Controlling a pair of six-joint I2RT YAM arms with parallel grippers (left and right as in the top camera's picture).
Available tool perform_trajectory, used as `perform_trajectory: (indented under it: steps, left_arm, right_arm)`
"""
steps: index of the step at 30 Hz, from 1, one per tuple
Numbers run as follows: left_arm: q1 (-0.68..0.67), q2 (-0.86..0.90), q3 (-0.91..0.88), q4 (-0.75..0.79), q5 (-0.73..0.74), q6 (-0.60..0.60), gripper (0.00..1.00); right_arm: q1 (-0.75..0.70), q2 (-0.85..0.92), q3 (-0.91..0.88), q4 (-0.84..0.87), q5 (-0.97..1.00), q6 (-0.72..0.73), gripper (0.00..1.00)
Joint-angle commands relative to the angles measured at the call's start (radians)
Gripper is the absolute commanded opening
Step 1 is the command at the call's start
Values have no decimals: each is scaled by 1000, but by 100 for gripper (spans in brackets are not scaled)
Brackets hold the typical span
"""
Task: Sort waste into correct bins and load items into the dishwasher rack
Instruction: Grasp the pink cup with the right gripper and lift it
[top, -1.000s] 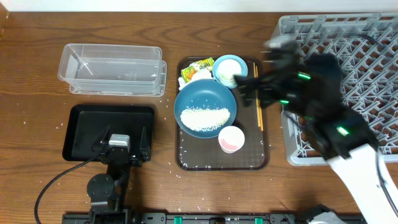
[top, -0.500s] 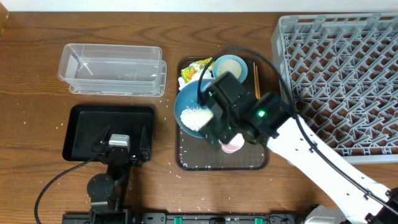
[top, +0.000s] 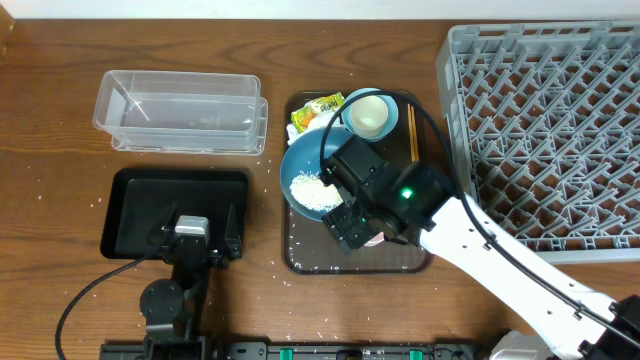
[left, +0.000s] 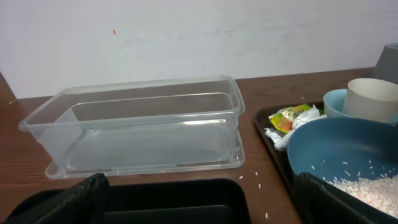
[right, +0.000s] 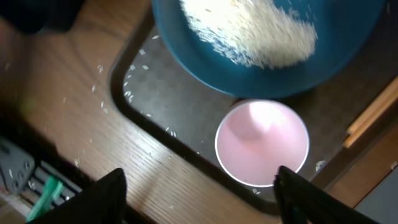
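— What is laid out, largest first, and where is it placed against the right pincer (right: 200, 179)?

— The dishwasher rack (top: 540, 110) is found well apart from it, off to the robot's right; the brown tray (right: 180, 106) is spread directly beneath it; the dark-blue dish (right: 354, 31) is seen just ahead of the fingertips, with the rice (right: 255, 31) heaped inside; the pink cup (right: 262, 143) is set upright and empty on that tray, below the two fingers and nearer one than the other.

— How is the pincer held?

— It is held open, with the fingers still above the cup; no contact can be made out; nothing is gripped. The left pincer (left: 199, 208) is seen spread wide and empty above the black tray (top: 135, 195), well away.

— How is the cup expected to handle?

— It is judged light, stiff and smooth; slipping is likely if it is pinched weakly; tipping is a risk, since little weight is there; it is best taken squarely across the upper wall near the rim, so that the dish just beside it is not nudged and no rice is spilled.
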Motion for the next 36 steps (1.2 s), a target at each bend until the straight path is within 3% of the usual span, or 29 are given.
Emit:
perform_trajectory:
  steps: [1,4,20,36]
  left_arm:
    - [4,-1,-18,-33,10,6,96]
    - [4,-1,-18,-33,10,6,96]
    - [4,-1,-18,-33,10,6,96]
    - [4,-1,-18,-33,10,6,96]
  right_arm:
    - [1,19,-43,23,42,167,72]
    - [2,36,-74,55,42,214,72]
    - [2,214,-121,95,113,229,50]
    - [2,223,-114,105,113,229,32]
